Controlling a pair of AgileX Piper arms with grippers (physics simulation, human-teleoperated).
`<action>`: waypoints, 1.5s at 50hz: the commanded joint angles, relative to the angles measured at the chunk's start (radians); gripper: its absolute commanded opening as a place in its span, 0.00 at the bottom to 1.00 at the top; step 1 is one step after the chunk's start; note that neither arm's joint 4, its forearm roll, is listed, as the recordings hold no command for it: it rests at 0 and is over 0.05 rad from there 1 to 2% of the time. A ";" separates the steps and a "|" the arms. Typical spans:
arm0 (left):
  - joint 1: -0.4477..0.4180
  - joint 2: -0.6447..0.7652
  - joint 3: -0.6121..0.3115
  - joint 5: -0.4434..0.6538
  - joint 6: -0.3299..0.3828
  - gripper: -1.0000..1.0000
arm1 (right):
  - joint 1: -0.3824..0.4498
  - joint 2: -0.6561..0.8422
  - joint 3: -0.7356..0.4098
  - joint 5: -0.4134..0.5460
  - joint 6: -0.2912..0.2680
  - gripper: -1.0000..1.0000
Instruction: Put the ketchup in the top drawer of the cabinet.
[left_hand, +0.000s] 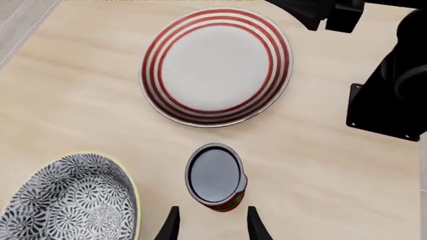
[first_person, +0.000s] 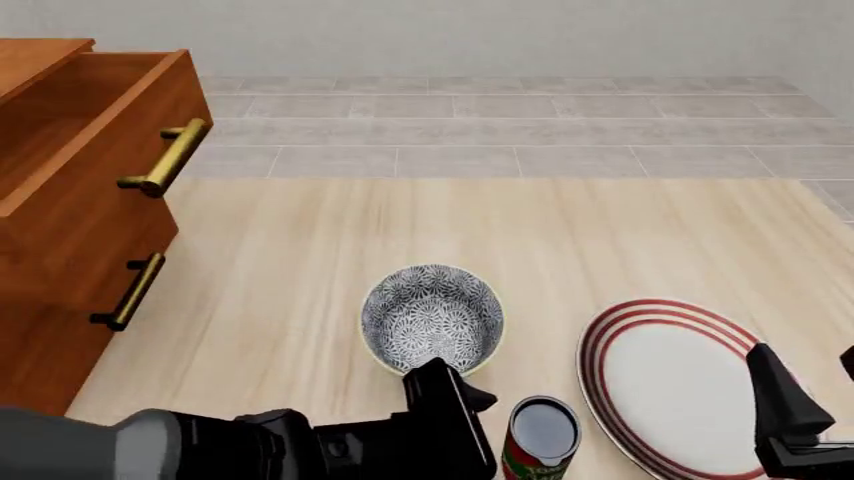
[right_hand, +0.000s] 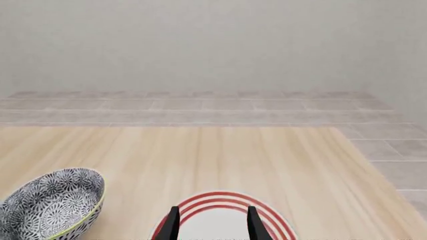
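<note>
Ketchup (left_hand: 215, 176) stands just beyond the left claw's (left_hand: 212, 226) spread, seemingly empty fingers.

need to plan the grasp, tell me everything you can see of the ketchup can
The ketchup can is a small red cylinder with a flat dark grey top inside a pale rim and a green-and-white label low on its side. It stands upright on the light wooden table, between the grey patterned bowl and the red-ringed plate, apart from both. The left gripper hangs just short of it, jaws open and wider than the can; nothing but the table touches it.
</note>
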 joint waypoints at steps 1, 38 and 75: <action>0.007 0.035 -0.036 0.002 0.009 1.00 | -0.001 0.001 0.000 0.010 0.008 1.00; -0.014 0.146 -0.096 -0.034 -0.010 1.00 | -0.013 0.014 0.000 0.012 0.027 1.00; -0.026 0.162 -0.117 -0.035 -0.016 0.00 | -0.013 0.003 0.000 0.040 0.032 1.00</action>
